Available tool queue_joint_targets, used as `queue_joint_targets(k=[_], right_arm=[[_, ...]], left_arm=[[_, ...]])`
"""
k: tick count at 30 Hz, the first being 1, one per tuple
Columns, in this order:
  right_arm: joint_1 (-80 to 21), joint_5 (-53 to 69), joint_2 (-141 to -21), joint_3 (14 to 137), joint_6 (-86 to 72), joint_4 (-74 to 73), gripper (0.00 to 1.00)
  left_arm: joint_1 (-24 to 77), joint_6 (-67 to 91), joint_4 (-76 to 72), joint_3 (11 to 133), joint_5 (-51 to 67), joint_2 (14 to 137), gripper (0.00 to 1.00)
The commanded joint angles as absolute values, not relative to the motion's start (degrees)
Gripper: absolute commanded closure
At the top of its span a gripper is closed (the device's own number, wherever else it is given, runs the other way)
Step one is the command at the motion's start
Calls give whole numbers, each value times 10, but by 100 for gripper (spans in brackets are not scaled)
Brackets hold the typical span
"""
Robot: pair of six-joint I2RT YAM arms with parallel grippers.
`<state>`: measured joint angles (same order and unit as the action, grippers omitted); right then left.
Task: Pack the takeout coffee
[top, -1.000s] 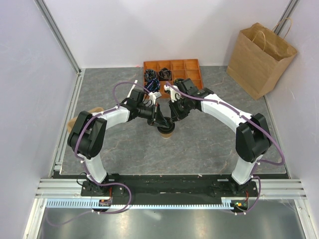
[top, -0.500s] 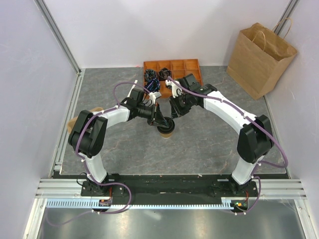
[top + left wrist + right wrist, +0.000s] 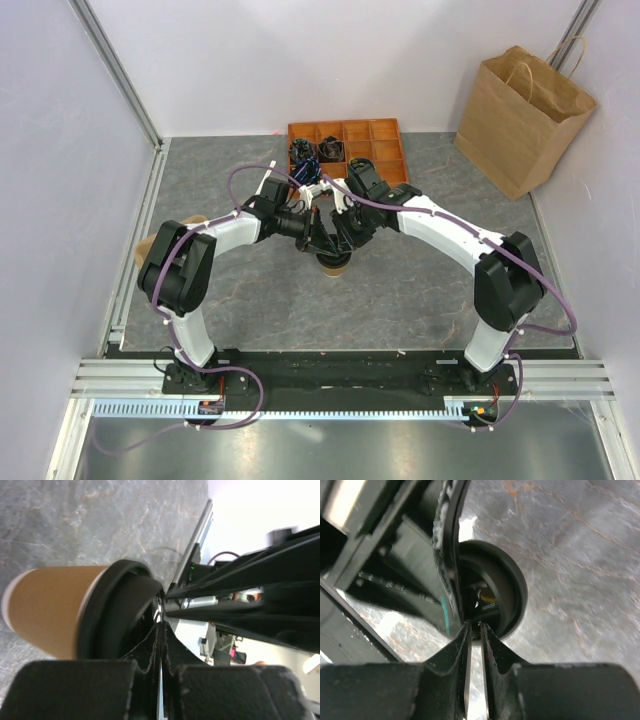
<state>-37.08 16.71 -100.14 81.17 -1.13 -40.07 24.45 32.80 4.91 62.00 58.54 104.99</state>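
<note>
The takeout coffee (image 3: pixel 334 263) stands upright at the middle of the table (image 3: pixel 430 295), directly under the 2 grippers. The left gripper (image 3: pixel 160 628) is closed and empty, its tips at the black lid (image 3: pixel 117 617). The right gripper (image 3: pixel 474 626) shows only a narrow slit, and I cannot tell if it pinches the rim.

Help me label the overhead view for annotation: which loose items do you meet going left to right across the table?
tan cup carrier → takeout coffee cup → brown paper bag. The orange tray is left out, since it overlaps the cup from left to right.
</note>
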Motion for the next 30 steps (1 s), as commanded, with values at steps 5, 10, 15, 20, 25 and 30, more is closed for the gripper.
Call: queue_joint_targets(k=[5,10,15,20,25,30], right_arm=[[-357,191,-1024,770,-5,-390,80],[-353,218,-1001,816,-4,-401,77],[-351,219,-970,858,-11,-406,74],[-351,150,-970,882,-6,-432,75],[-352,141,-983,875,-5,-429,76],[-354,166,-1012,831,-9,-410,77]], left_arm=[[231,293,98,616,508,1085,98],[231,293,97,619,506,1085,98],[231,293,98,619,507,1083,98],[231,292,98,620,508,1082,98],[231,293,97,622,510,1085,98],[231,291,98,621,505,1085,98]])
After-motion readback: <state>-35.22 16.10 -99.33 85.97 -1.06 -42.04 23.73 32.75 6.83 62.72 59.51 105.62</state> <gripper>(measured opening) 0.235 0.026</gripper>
